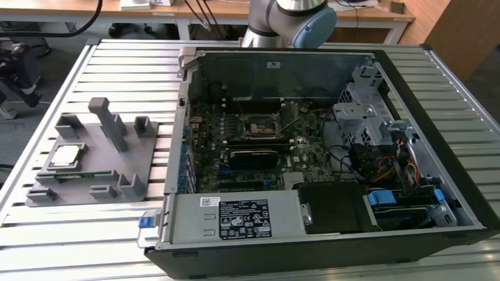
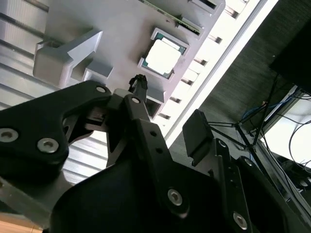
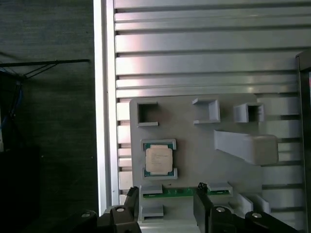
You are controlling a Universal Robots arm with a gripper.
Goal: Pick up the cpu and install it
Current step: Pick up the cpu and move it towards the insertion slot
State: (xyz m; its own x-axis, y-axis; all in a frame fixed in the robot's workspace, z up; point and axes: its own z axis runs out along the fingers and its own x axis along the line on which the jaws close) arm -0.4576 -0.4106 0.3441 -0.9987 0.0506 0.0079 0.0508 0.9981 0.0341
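The cpu point(image 1: 65, 154) lies flat, metal top up, in a shallow square pocket of the grey holder point(image 1: 92, 159) on the slatted tabletop point(image 1: 125, 64). It is at the exterior view's left of the case point(image 1: 328, 257) and well apart from the socket point(image 1: 260, 126) on the board inside. The memory stick point(image 1: 78, 174) lies in its slot just beside it. By its look the chip should be light, thin and quite stiff. Its smooth lid is likely slippery, and its underside is best left untouched, so it wants a gentle, level pinch on two opposite edges rather than on its faces. In the first wrist view the pocket's raised lips hug the corners of the cpu point(image 3: 159, 159) and seem to leave the middles of two sides bare, which looks the natural place to take hold. A tilted lift could jam it against those lips. The fingers point(image 3: 201, 208) stand spread apart with nothing between them and touch nothing that I can make out. They hang over the holder point(image 3: 194, 155) by the memory stick point(image 3: 180, 192), near the chip but not around it. The second wrist view agrees, with a clear gap beside the fingers point(image 2: 197, 131) and the cpu point(image 2: 163, 56) lying beyond them
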